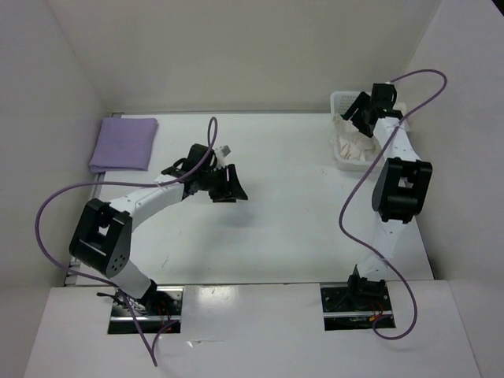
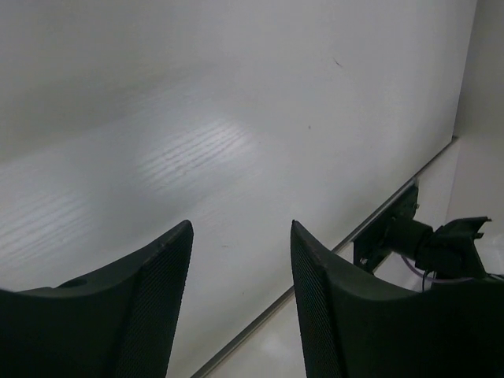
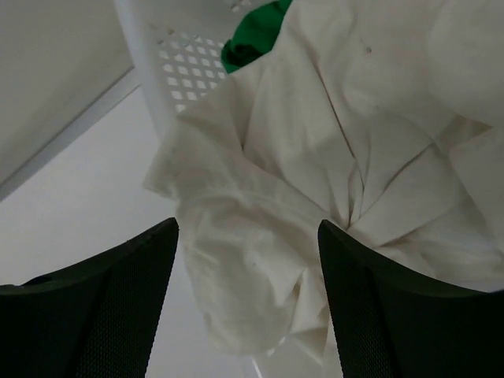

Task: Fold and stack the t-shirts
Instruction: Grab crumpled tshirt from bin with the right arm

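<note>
L gripper (image 2: 240,236) hangs over bare table (image 1: 291,205) near centre. Its fingers are apart w/ nothing between them. R gripper (image 3: 246,236) is at far right, over basket (image 3: 185,67). Its fingers are wide apart and not clamped on anything. Off-white shirt (image 3: 315,157) lies crumpled just below them; can't tell if they touch it. That shirt fills most of basket, and a fold hangs over the rim. Green shirt (image 3: 252,35) shows only as a small patch inside basket, mostly under the off-white one. Lavender shirt (image 1: 124,143) lies folded flat at table's far-left corner, well apart from both grippers and basket.
</note>
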Controlling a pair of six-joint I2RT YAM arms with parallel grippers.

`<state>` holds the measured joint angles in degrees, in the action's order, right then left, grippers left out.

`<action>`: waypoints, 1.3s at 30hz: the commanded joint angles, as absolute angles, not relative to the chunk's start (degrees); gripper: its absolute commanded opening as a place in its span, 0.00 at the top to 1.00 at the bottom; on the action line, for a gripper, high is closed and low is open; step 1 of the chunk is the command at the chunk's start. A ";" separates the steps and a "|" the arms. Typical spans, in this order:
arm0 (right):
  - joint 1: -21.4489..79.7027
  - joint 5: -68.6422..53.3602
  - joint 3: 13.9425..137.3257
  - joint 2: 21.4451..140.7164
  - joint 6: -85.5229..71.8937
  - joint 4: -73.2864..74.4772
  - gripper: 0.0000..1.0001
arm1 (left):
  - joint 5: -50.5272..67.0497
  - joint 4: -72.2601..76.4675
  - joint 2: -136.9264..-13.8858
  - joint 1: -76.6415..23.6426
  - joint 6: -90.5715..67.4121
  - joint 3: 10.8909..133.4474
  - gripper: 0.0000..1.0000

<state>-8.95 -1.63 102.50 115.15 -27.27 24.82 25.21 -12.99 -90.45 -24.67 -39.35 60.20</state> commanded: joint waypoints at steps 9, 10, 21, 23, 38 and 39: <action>-9.93 6.59 129.10 136.57 -26.90 36.19 0.23 | 26.37 -11.51 -91.93 -28.56 -39.37 59.68 0.38; -9.93 7.37 130.85 139.28 -26.29 37.08 0.23 | 25.85 -11.51 -91.93 -28.56 -39.37 59.68 0.38; -9.40 3.52 140.53 145.11 -26.27 39.02 0.96 | 24.70 -12.13 -91.93 -28.56 -40.52 60.81 0.38; -9.40 2.99 142.73 142.66 -26.28 40.51 1.00 | 24.70 -12.65 -91.93 -28.56 -40.52 61.52 0.38; -8.88 -15.10 120.69 97.14 -28.48 27.78 1.00 | 30.15 -14.24 -88.95 -20.84 -41.65 72.16 0.36; -7.83 -16.77 119.11 95.38 -29.17 26.47 1.00 | 31.80 -14.24 -88.42 -19.96 -41.66 72.94 0.34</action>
